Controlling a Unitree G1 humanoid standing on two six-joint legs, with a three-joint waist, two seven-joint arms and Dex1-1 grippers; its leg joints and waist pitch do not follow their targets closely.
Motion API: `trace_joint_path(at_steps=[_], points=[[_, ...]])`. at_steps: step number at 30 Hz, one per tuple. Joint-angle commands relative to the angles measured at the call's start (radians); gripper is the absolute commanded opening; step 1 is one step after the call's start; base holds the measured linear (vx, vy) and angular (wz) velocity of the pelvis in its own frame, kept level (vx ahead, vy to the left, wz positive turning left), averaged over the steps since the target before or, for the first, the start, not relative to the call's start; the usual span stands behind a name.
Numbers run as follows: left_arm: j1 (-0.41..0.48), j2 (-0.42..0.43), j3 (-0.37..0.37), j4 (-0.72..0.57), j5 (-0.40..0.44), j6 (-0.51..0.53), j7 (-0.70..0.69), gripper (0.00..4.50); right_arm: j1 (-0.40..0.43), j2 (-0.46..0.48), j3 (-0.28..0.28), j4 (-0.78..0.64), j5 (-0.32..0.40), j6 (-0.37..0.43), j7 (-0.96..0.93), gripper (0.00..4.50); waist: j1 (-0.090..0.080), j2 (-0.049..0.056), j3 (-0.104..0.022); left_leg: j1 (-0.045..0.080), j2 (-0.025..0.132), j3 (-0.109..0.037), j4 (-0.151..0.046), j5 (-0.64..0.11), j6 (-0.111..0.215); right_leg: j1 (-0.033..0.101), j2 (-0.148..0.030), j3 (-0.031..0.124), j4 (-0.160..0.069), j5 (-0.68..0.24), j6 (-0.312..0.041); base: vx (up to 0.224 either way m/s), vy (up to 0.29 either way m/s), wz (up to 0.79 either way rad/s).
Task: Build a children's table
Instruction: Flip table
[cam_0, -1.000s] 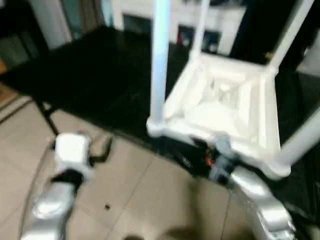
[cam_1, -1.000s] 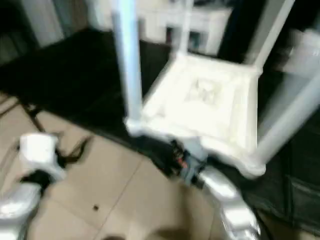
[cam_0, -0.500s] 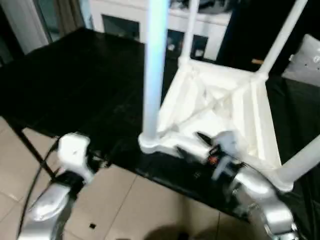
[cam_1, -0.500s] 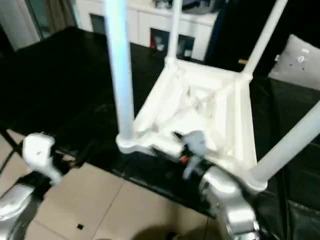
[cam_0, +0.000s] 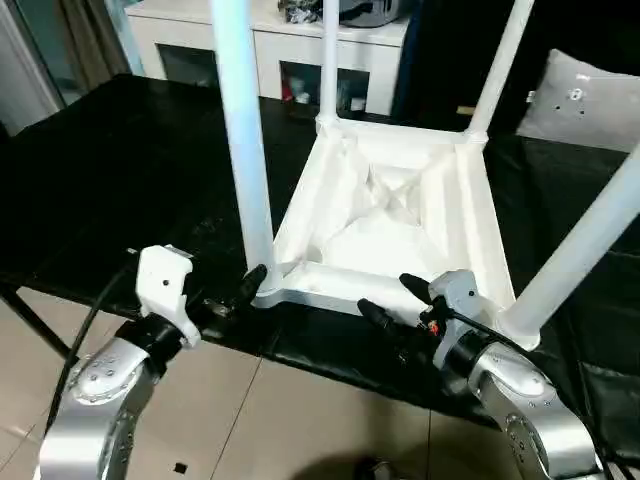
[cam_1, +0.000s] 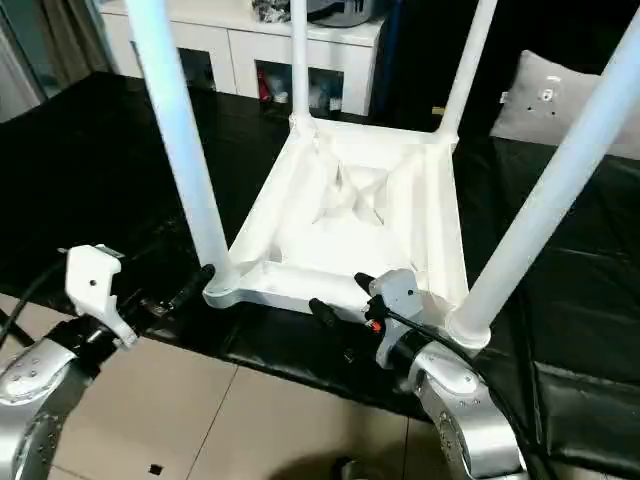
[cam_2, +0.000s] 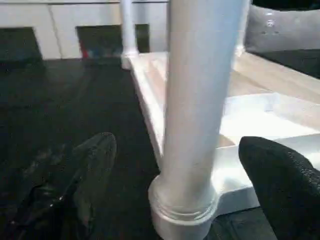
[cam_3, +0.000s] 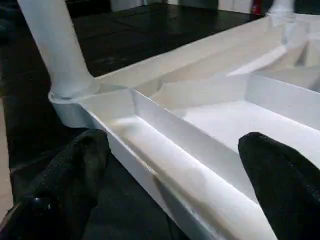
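The white tabletop (cam_0: 380, 215) lies upside down on the black table (cam_0: 120, 170), ribbed underside up. All four white legs stand in its corner sockets: near left leg (cam_0: 245, 150), far left leg (cam_0: 328, 60), far right leg (cam_0: 497, 65), near right leg (cam_0: 580, 250). My left gripper (cam_0: 235, 295) is open at the near left corner, and its fingers (cam_2: 95, 160) flank the base of that leg without touching it. My right gripper (cam_0: 387, 296) is open at the near rim (cam_3: 165, 150), one finger on each side of it.
A white cabinet (cam_0: 290, 40) stands behind the black table and a grey cushion (cam_0: 580, 95) lies at the back right. The black table's near edge runs just under both grippers, with tiled floor (cam_0: 300, 420) below.
The head camera has tilted up. Both grippers have moved to the tabletop's near side, the left up to the near left corner, the right to the rim.
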Motion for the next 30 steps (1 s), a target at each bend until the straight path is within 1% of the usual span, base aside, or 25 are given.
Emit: trace_joint_path(at_steps=[1,2,3,4,5,6,7,8,9,10,11,12,13,15,16,17,18,20,21,22,23,25,27,29,30], points=[[0.008,0.001,-0.005,-0.006,-0.021,0.01,-0.007,4.41,0.009,-0.001,-0.002,-0.03,0.011,0.004,0.001,4.5,-0.001,0.0,-0.055,0.033,0.002,0.087,-0.068,-0.155,0.039,-0.01,0.028,0.062,-0.1,-0.51,-0.099,0.0,0.0,0.0],[0.012,0.003,-0.009,-0.009,-0.029,0.016,-0.015,4.41,0.01,-0.002,-0.002,-0.034,0.01,0.004,0.001,4.5,-0.004,0.002,-0.058,0.017,0.007,0.086,-0.086,-0.145,0.036,0.005,0.039,0.072,-0.083,-0.449,-0.116,0.056,-0.035,-0.25],[0.015,0.005,-0.015,-0.01,-0.03,0.027,-0.018,4.41,0.011,-0.003,-0.005,-0.037,0.013,0.005,0.003,4.5,0.007,0.0,-0.057,0.022,0.01,0.108,-0.085,-0.159,0.039,-0.011,0.067,0.08,-0.081,-0.384,-0.126,0.059,-0.038,-0.53],[0.014,0.007,-0.018,-0.007,-0.028,0.033,-0.017,4.41,0.011,-0.004,-0.008,-0.038,0.016,0.009,0.004,4.5,0.008,-0.014,-0.067,0.013,-0.009,0.12,-0.073,-0.166,0.062,0.001,0.087,0.1,-0.073,-0.359,-0.136,0.059,-0.038,-0.53],[0.01,0.009,-0.021,0.0,-0.024,0.034,-0.017,4.41,0.009,-0.007,-0.008,-0.039,0.015,0.007,0.006,4.5,0.026,-0.035,-0.062,-0.052,-0.006,0.075,-0.095,-0.151,0.114,0.057,0.034,0.087,-0.035,-0.337,-0.158,0.02,-0.026,-0.34],[0.004,0.009,-0.02,0.008,-0.021,0.034,-0.015,4.41,0.008,-0.011,-0.007,-0.04,0.015,0.0,0.014,4.5,0.019,-0.013,-0.068,-0.03,0.017,0.076,-0.095,-0.122,0.148,0.028,0.017,0.094,-0.058,-0.401,-0.157,0.0,0.0,0.0],[-0.004,0.01,-0.018,0.018,-0.016,0.037,-0.011,4.41,0.006,-0.014,-0.006,-0.041,0.018,-0.001,0.022,4.5,0.007,-0.015,-0.073,-0.038,0.015,0.074,-0.086,-0.087,0.163,0.036,0.012,0.098,-0.057,-0.424,-0.167,0.0,0.0,0.0],[-0.011,0.014,-0.021,0.029,-0.01,0.037,-0.013,4.41,0.005,-0.017,-0.004,-0.043,0.018,0.001,0.026,4.5,0.006,-0.016,-0.074,-0.048,0.014,0.071,-0.085,-0.063,0.168,0.042,0.008,0.101,-0.055,-0.418,-0.174,0.0,0.0,0.0],[-0.019,0.017,-0.023,0.039,-0.014,0.037,-0.02,4.41,0.003,-0.02,-0.003,-0.043,0.018,0.005,0.028,4.5,0.006,-0.019,-0.075,-0.044,0.018,0.071,-0.081,-0.025,0.179,0.031,0.01,0.1,-0.054,-0.394,-0.186,0.0,0.0,0.0],[-0.027,0.02,-0.027,0.048,-0.021,0.039,-0.03,4.41,0.002,-0.023,0.0,-0.044,0.019,0.009,0.031,4.5,0.005,-0.016,-0.074,-0.048,0.02,0.067,-0.081,-0.004,0.191,0.033,0.008,0.096,-0.05,-0.386,-0.196,0.0,0.0,0.0],[-0.037,0.026,-0.031,0.061,-0.02,0.039,-0.037,4.41,0.001,-0.026,0.003,-0.044,0.02,0.011,0.036,4.5,0.005,-0.015,-0.075,-0.048,0.021,0.066,-0.079,0.008,0.195,0.034,0.007,0.094,-0.049,-0.38,-0.2,0.0,0.0,0.0],[-0.061,0.033,-0.038,0.097,-0.008,0.036,-0.041,4.41,0.001,-0.03,0.008,-0.044,0.016,0.009,0.04,4.5,0.008,-0.01,-0.074,-0.046,0.024,0.064,-0.079,0.029,0.203,0.031,0.006,0.087,-0.048,-0.375,-0.204,0.0,0.0,0.0],[-0.075,0.038,-0.041,0.118,0.01,0.036,-0.031,4.41,0.002,-0.03,0.009,-0.044,0.016,0.009,0.039,4.5,0.009,-0.009,-0.074,-0.045,0.027,0.061,-0.078,0.05,0.206,0.03,0.005,0.081,-0.048,-0.371,-0.201,0.0,0.0,0.0],[-0.09,0.04,-0.04,0.138,0.024,0.036,-0.021,4.41,0.002,-0.029,0.01,-0.045,0.017,0.011,0.037,4.5,0.014,-0.01,-0.075,-0.05,0.03,0.056,-0.076,0.084,0.205,0.037,0.0,0.077,-0.043,-0.358,-0.2,0.0,0.0,0.0],[-0.096,0.034,-0.035,0.143,0.011,0.031,-0.028,4.26,0.002,-0.029,0.011,-0.046,0.017,0.011,0.036,4.5,0.017,-0.003,-0.076,-0.049,0.031,0.053,-0.076,0.095,0.202,0.037,-0.001,0.075,-0.04,-0.353,-0.202,0.0,0.0,0.0],[-0.109,0.025,-0.028,0.151,0.002,0.018,-0.024,4.15,0.002,-0.029,0.014,-0.05,0.018,0.02,0.035,4.5,0.02,-0.006,-0.076,-0.052,0.033,0.051,-0.076,0.113,0.196,0.039,-0.002,0.072,-0.039,-0.347,-0.204,0.0,0.0,0.0],[-0.118,0.017,-0.024,0.157,-0.009,0.011,-0.026,4.06,0.003,-0.03,0.016,-0.054,0.018,0.025,0.037,4.5,0.022,-0.004,-0.075,-0.053,0.032,0.05,-0.076,0.112,0.19,0.039,-0.002,0.07,-0.04,-0.351,-0.201,0.0,0.0,0.0],[-0.119,0.015,-0.024,0.158,-0.013,0.011,-0.029,3.95,0.003,-0.03,0.016,-0.055,0.017,0.025,0.038,4.5,0.024,-0.004,-0.075,-0.054,0.034,0.049,-0.076,0.107,0.182,0.041,-0.004,0.069,-0.04,-0.356,-0.2,0.0,0.0,0.0],[-0.124,0.02,-0.031,0.17,0.011,-0.004,-0.014,3.74,0.004,-0.029,0.016,-0.056,0.02,0.026,0.042,4.5,0.025,-0.003,-0.074,-0.055,0.033,0.048,-0.078,0.097,0.174,0.041,-0.003,0.068,-0.041,-0.365,-0.194,0.0,0.0,0.0],[-0.125,0.02,-0.032,0.171,0.013,-0.005,-0.013,3.69,0.004,-0.029,0.016,-0.056,0.02,0.026,0.043,4.5,0.025,-0.004,-0.074,-0.055,0.033,0.048,-0.078,0.092,0.171,0.041,-0.002,0.067,-0.042,-0.37,-0.189,0.0,0.0,0.0],[-0.132,0.022,-0.039,0.19,0.019,-0.01,-0.012,3.69,0.005,-0.031,0.019,-0.057,0.023,0.027,0.048,4.5,0.024,-0.007,-0.073,-0.057,0.032,0.047,-0.078,0.08,0.165,0.044,-0.004,0.066,-0.044,-0.385,-0.179,0.0,0.0,0.0],[-0.136,0.02,-0.04,0.201,0.013,-0.011,-0.02,3.55,0.004,-0.033,0.022,-0.057,0.024,0.026,0.054,4.5,0.025,-0.005,-0.072,-0.056,0.03,0.046,-0.079,0.062,0.15,0.044,-0.004,0.064,-0.049,-0.418,-0.158,0.0,0.0,0.0],[-0.142,0.021,-0.04,0.213,0.015,-0.012,-0.021,3.26,0.003,-0.035,0.025,-0.057,0.026,0.028,0.061,4.5,0.025,-0.006,-0.073,-0.06,0.028,0.045,-0.08,0.057,0.139,0.048,-0.005,0.062,-0.051,-0.429,-0.144,0.0,0.0,0.0],[-0.146,0.019,-0.038,0.219,0.009,-0.014,-0.025,3.24,0.003,-0.036,0.029,-0.056,0.028,0.028,0.069,4.5,0.025,-0.006,-0.073,-0.059,0.029,0.043,-0.081,0.051,0.133,0.047,-0.004,0.06,-0.052,-0.434,-0.138,0.0,0.0,0.0],[-0.149,0.019,-0.037,0.224,0.006,-0.017,-0.028,3.12,0.003,-0.036,0.03,-0.055,0.028,0.026,0.074,4.5,0.025,-0.006,-0.071,-0.062,0.028,0.042,-0.082,0.042,0.129,0.048,-0.004,0.059,-0.054,-0.446,-0.132,0.0,0.0,0.0]])
